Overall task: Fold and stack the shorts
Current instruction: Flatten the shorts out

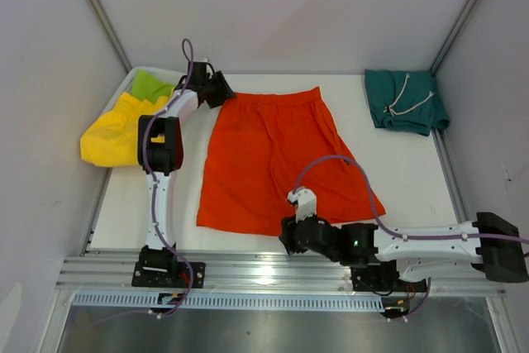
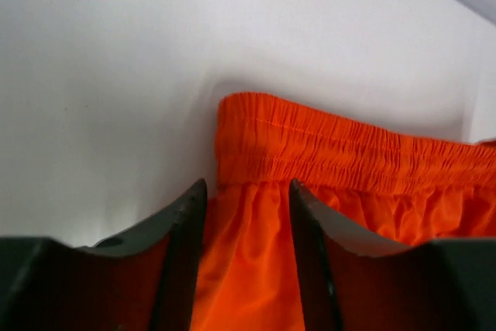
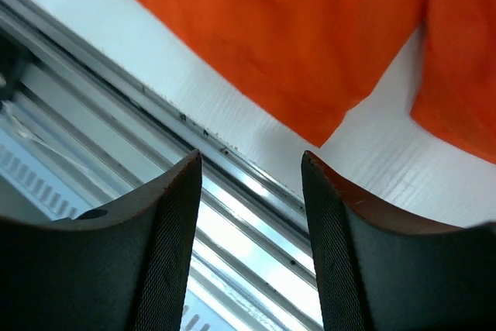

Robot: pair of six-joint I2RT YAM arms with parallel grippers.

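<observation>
Step in hand: taking hold of the orange shorts (image 1: 264, 163) for the first fold; they lie flat at table centre, waistband (image 2: 310, 141) far. The left gripper (image 1: 220, 88) sits at the far-left waistband corner, jaws part open astride the cloth, not closed on it; the right gripper (image 1: 288, 236) hovers over the near rail (image 3: 252, 230), jaws wide, holding nothing (the hem (image 3: 310, 75) lies just beyond its tips). Next move, by judgement: advance the right gripper to the hem, close both, lift. Bare table (image 1: 413, 179) lies right; teal pair (image 1: 405, 101) far right; yellow pair (image 1: 111, 134) and lime-green pair (image 1: 151, 84) far left
</observation>
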